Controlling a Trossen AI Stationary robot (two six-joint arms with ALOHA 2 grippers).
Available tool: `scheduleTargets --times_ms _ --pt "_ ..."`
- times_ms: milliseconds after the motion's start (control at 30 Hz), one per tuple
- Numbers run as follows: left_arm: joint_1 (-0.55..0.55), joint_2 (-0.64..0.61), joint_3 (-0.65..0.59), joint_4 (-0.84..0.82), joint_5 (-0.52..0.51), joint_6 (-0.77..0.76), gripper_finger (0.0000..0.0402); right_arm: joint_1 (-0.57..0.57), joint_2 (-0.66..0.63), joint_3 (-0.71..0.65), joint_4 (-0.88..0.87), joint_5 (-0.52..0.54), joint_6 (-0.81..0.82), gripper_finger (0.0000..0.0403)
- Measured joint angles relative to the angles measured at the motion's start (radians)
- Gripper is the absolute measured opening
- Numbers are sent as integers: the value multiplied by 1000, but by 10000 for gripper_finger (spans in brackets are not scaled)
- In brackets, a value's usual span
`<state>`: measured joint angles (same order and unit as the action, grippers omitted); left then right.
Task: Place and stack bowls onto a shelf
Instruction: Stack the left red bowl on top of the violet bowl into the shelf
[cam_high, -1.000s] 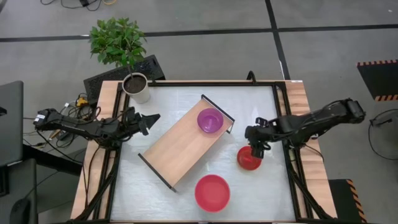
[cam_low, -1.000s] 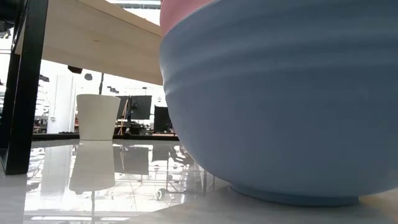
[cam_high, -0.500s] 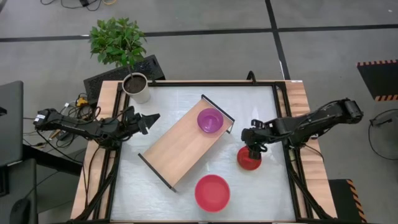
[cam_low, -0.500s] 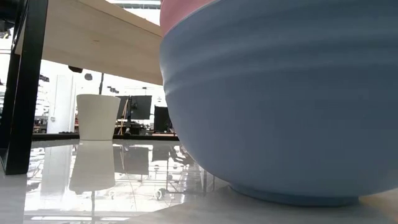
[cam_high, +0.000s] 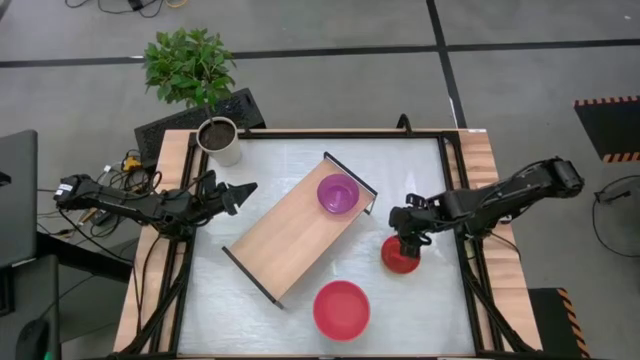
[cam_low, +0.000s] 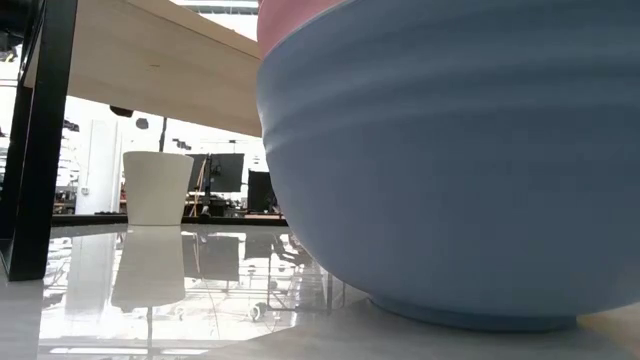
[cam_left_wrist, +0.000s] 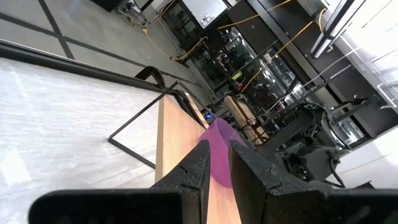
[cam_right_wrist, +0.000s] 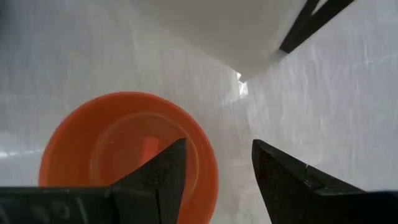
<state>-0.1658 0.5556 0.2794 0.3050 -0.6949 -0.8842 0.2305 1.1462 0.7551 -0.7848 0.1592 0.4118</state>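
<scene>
The shelf (cam_high: 290, 232) lies slantwise mid-table, and a small purple bowl (cam_high: 338, 193) sits on its far right end. A small red bowl (cam_high: 401, 258) rests on the table right of the shelf. My right gripper (cam_high: 407, 238) hangs open over it, pointing down. In the right wrist view (cam_right_wrist: 217, 149) one finger stands over the bowl's hollow (cam_right_wrist: 118, 149) and the other outside its rim. A pink bowl nested in a blue one (cam_high: 341, 309) sits near the near edge. My left gripper (cam_high: 243, 190) waits, nearly closed, at the table's left edge.
A white plant pot with soil (cam_high: 219, 140) stands at the table's far left corner, a leafy plant (cam_high: 188, 65) growing out of it. The blue bowl (cam_low: 450, 170) fills the low view beside the shelf's black frame (cam_low: 35, 140). Bare table lies between shelf and near left corner.
My right gripper has edged slightly toward the table's left and nearer the small red bowl, staying open. The bowls and the shelf have kept their places.
</scene>
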Motion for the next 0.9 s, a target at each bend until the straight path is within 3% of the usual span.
scheduleTargets --times_ms 333,900 --pt "0 0 0 -10 0 0 43 38 0 -75 6 -1 31 207" --pt "0 0 0 -12 0 0 43 -4 0 -78 15 18 -5 199"
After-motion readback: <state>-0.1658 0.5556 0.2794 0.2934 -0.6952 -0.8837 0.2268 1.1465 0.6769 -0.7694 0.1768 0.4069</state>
